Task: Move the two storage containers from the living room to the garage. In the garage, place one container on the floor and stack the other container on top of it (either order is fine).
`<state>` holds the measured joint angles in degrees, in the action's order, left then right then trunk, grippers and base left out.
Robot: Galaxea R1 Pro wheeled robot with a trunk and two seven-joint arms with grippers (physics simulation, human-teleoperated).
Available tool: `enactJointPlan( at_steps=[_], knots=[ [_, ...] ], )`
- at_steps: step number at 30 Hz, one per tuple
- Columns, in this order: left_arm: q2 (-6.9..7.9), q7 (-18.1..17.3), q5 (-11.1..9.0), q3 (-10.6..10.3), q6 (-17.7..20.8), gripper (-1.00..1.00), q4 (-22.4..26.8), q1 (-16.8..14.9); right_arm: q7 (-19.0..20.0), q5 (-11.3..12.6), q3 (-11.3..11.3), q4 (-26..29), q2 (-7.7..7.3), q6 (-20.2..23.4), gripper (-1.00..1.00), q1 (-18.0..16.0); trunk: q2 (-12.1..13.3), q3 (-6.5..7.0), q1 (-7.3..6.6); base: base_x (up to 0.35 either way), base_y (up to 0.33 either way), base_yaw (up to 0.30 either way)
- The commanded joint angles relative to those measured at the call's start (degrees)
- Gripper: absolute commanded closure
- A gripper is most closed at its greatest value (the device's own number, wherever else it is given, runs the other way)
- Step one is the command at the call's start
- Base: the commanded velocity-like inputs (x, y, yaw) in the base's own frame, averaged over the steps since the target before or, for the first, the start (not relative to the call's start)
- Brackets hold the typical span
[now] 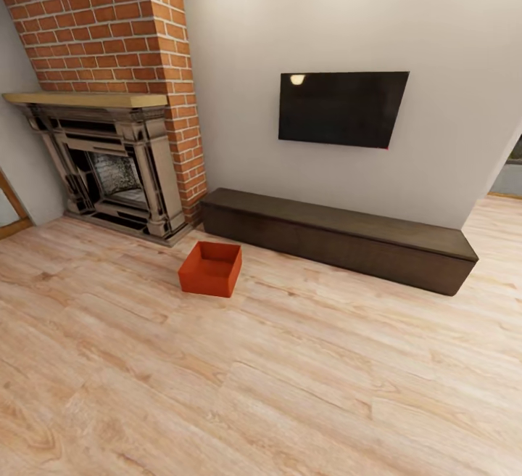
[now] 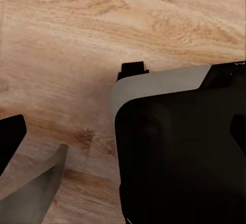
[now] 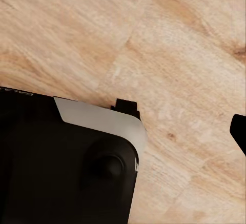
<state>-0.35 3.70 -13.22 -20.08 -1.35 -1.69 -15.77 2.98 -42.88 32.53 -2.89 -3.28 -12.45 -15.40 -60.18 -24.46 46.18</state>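
Plainly, only one storage container (image 1: 211, 268) is to be seen: an orange-red, lidless bin standing upright on the pale wood-plank flooring (image 1: 290, 389) of the living room, its open mouth turned up and nothing inside it. It sits just in front of the corner where the red-brick fireplace (image 1: 109, 99) meets the near end of the long dark low cabinet (image 1: 341, 240), near both but touching neither, with bare planks on every side of it. That free standing is what makes it approachable; an arm can come down to its rim from the room side without brushing the hearth or the cabinet. The black TV (image 1: 342, 108) hangs on the grey wall (image 1: 304, 19) above the cabinet, well away from the bin. The head view looks down across a broad stretch of floor toward the bin, so I judge the robot stands well apart from it, its reach not yet begun. Both wrist views look steeply down on wood planks, with dark and pale-grey parts of the robot's own body close in front; this suggests the arms hang tucked low beside the base, a sensible carriage for driving. Small dark tips show at the edges of these views, but whether the left or the right pincer is open or closed I cannot tell. Nothing is gripped as far as the pictures show, and the carry to the garage is still to do.
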Motion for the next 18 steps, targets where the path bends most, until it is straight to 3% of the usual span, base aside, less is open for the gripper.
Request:
enactJointPlan(
  at_steps=[1,18],
  knots=[
    [-0.04,0.1,-0.5,-0.5,-0.1,-1.0,-0.2,-0.1,0.1,-0.1,0.3,-0.2,-0.09,-0.3,-1.0,-0.1,0.0,-0.06,0.03,0.305,0.21,0.0],
    [-0.03,0.1,-0.5,-0.5,-0.1,-1.0,-0.2,-0.1,0.1,0.0,0.3,-0.2,-0.15,-0.2,-1.0,-0.1,0.0,-0.06,0.03,0.305,0.21,0.0]
  ],
)
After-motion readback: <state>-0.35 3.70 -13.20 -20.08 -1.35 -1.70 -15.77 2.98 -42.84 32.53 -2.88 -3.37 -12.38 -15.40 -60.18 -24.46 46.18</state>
